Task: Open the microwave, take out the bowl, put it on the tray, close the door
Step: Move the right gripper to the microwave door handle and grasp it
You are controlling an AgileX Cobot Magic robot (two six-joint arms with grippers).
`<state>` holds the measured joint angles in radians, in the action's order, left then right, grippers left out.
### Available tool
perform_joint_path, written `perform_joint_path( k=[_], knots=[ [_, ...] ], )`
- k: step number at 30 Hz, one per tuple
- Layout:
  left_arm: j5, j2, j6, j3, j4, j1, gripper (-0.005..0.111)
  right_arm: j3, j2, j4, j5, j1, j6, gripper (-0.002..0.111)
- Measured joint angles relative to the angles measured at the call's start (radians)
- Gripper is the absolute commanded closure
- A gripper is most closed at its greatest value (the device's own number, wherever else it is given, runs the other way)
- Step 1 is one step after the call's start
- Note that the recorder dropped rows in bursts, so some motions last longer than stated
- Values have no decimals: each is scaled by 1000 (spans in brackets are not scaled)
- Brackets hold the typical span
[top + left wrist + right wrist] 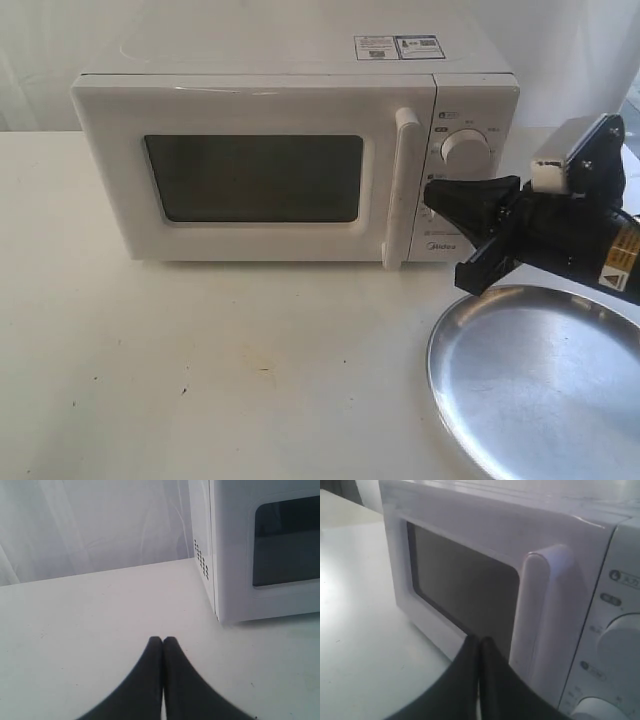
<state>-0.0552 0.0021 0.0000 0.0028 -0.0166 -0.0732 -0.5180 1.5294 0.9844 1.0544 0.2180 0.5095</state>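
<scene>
Closed microwave (pixel 250 50) on a white worktop (pixel 200 380), with a tool on either side.
The left tool (pixel 162 640), its fingers pressed together on nothing, is over the worktop near the microwave's left front corner. The door (pixel 260 110) is shut flush, with its dark window (pixel 255 178) left of the upright bar handle (pixel 403 190). The right tool (pixel 435 192), also pressed together and empty, points at the front just beside the handle and below the upper knob (pixel 466 148); whether it touches cannot be told. The steel tray (pixel 540 380) lies on the worktop at front right, under that arm.
</scene>
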Motion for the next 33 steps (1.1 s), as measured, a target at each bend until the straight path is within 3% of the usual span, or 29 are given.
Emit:
perform_joint_path(
  k=[4,6,9,10,23,25,27,29,33],
  knots=[
    [0,0,0,0,0,0,107,-112,88,1,-72,-3,1,107],
    [0,0,0,0,0,0,107,-160,130,1,-78,-7,8,95],
    [0,0,0,0,0,0,107,-189,142,13,-78,-7,12,56],
    [0,0,0,0,0,0,107,-189,142,28,-76,-7,12,54],
    [0,0,0,0,0,0,107,-273,215,81,-55,38,72,62],
    [0,0,0,0,0,0,107,-283,234,81,-55,60,71,74],
    [0,0,0,0,0,0,107,-290,237,76,-60,62,71,103],
    [0,0,0,0,0,0,107,-294,241,55,-77,65,66,108],
    [0,0,0,0,0,0,107,-294,242,52,-81,69,55,108]
  ],
)
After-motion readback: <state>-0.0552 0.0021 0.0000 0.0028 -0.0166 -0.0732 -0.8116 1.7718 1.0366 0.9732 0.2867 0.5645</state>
